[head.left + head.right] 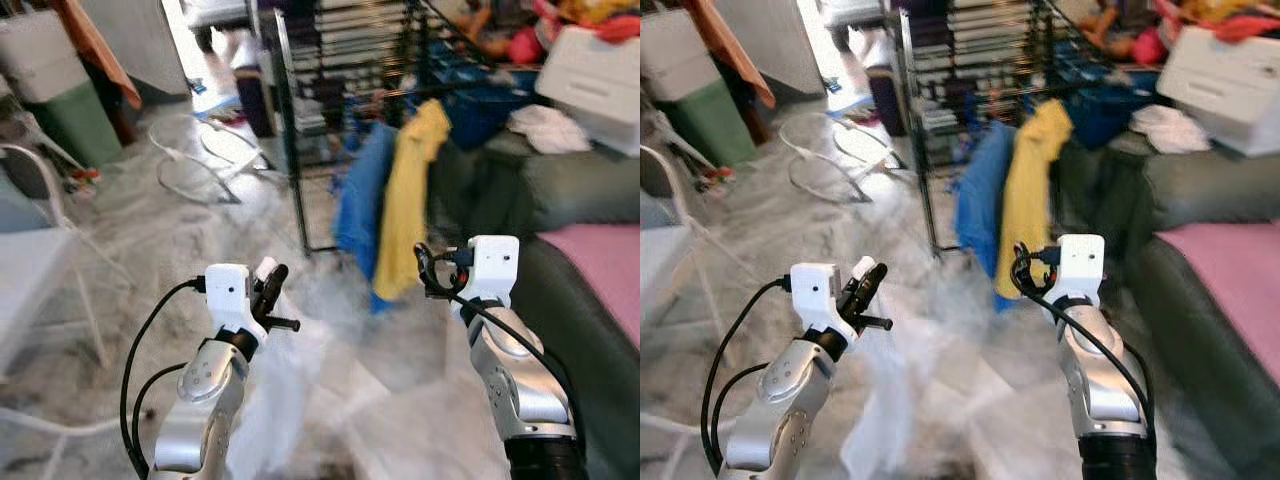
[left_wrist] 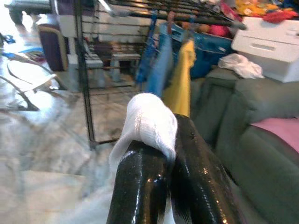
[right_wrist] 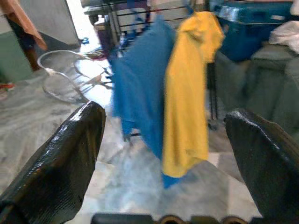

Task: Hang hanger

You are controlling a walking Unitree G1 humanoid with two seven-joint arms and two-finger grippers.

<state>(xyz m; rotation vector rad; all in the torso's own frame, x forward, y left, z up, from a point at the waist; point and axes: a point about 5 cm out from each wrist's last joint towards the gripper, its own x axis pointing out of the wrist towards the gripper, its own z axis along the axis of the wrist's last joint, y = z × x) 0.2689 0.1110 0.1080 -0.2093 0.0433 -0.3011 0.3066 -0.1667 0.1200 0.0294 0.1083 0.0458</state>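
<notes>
While both arms are raised before the robot, the left claw is seen clamped shut on a fold of white cloth, which is pinched between its two black fingers and bulges over their tips. In the head views the rest of that white cloth is seen hanging down below the left claw, blurred against the pale marbled floor. Whether a hanger is inside the cloth cannot be told.

The right claw is held wide open, with nothing between its two fingers and nothing touched. It is pointed towards the clothes on the rack.

A black metal drying rack is seen standing on the floor ahead of the robot. Two garments are hung from it side by side and touching: one blue garment to the left and one yellow garment to the right, both reaching down near the floor. In the left wrist view their tops are seen hooked over a rail of the rack, though the hooks are too blurred to be described.

One grey sofa is seen along the right side, with a pink cover on its near seat and a white box resting on its far end. White hoops of cable or tubing are seen lying on the floor to the left of the rack.
</notes>
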